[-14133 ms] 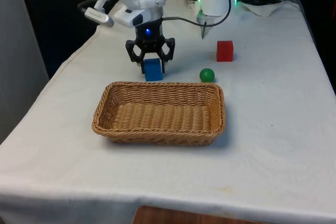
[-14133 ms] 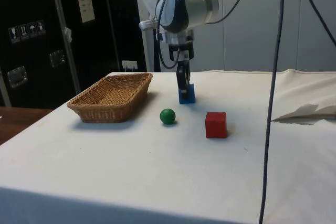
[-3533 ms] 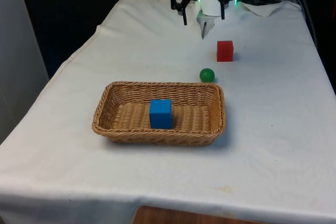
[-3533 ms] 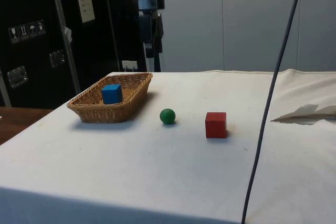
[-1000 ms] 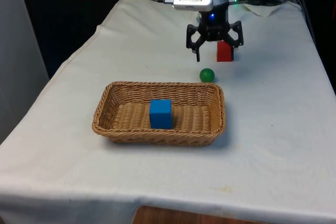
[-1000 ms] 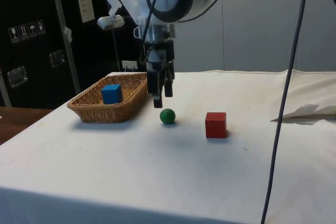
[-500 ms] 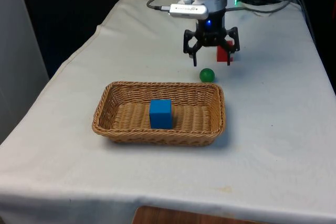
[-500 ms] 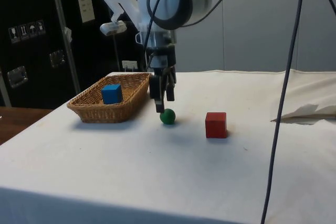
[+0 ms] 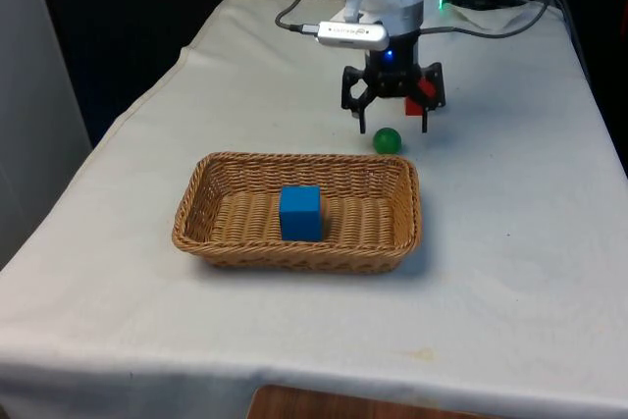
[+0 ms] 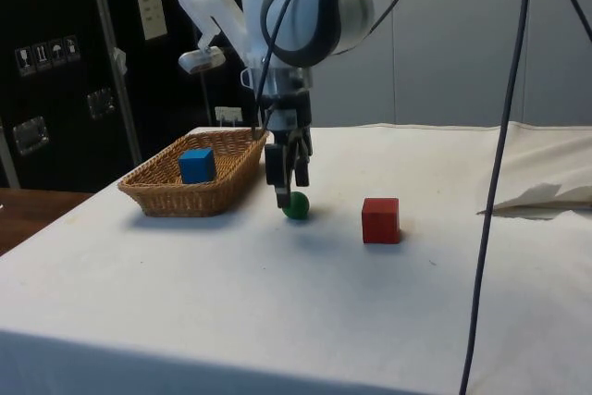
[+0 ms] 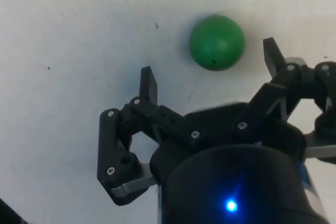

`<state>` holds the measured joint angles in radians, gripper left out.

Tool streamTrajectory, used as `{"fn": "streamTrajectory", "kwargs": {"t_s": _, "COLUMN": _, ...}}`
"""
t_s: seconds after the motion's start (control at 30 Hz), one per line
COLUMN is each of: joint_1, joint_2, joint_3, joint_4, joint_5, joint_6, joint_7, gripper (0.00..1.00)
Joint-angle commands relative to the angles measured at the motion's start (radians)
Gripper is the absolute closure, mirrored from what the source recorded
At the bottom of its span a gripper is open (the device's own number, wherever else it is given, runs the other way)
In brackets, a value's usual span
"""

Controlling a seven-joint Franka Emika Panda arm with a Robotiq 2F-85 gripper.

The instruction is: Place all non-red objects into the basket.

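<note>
Gripper [image 9: 392,125] — fingers spread apart, poised low over the green ball [image 9: 387,140], not touching it. Ball lay on the cloth [image 9: 510,242] just beyond the basket's [image 9: 294,254] far rim. Blue block [image 9: 300,212] sat inside the basket. Red block [image 10: 380,220] stood on the cloth near the ball — farther from the basket.

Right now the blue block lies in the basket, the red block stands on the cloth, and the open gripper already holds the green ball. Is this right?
Not quite. The gripper does not hold the green ball: in the wrist view its fingers are spread with the ball loose between them, on the cloth. The rest is right: the blue block lies in the basket, and the red block stands on the cloth.
</note>
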<state>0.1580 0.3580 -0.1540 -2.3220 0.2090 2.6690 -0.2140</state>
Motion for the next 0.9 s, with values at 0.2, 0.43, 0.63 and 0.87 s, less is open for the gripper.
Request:
{"fn": "streamTrajectory", "kwargs": {"t_s": 0.2, "joint_1": 0.0, "joint_2": 0.029, "joint_3": 0.005, "joint_4": -0.001, "joint_5": 0.006, "joint_6": 0.058, "joint_7": 0.008, "gripper": 0.0}}
{"fn": "streamTrajectory", "kwargs": {"t_s": 0.43, "joint_1": 0.0, "joint_2": 0.048, "joint_3": 0.005, "joint_4": 0.001, "joint_5": 0.006, "joint_6": 0.082, "joint_7": 0.016, "gripper": 0.0}}
{"fn": "streamTrajectory", "kwargs": {"t_s": 0.63, "joint_1": 0.0, "joint_2": 0.051, "joint_3": 0.005, "joint_4": 0.002, "joint_5": 0.005, "joint_6": 0.085, "joint_7": 0.021, "gripper": 0.0}}
{"fn": "streamTrajectory", "kwargs": {"t_s": 0.87, "joint_1": 0.0, "joint_2": 0.052, "joint_3": 0.004, "joint_4": 0.001, "joint_5": 0.004, "joint_6": 0.085, "joint_7": 0.024, "gripper": 0.66}}
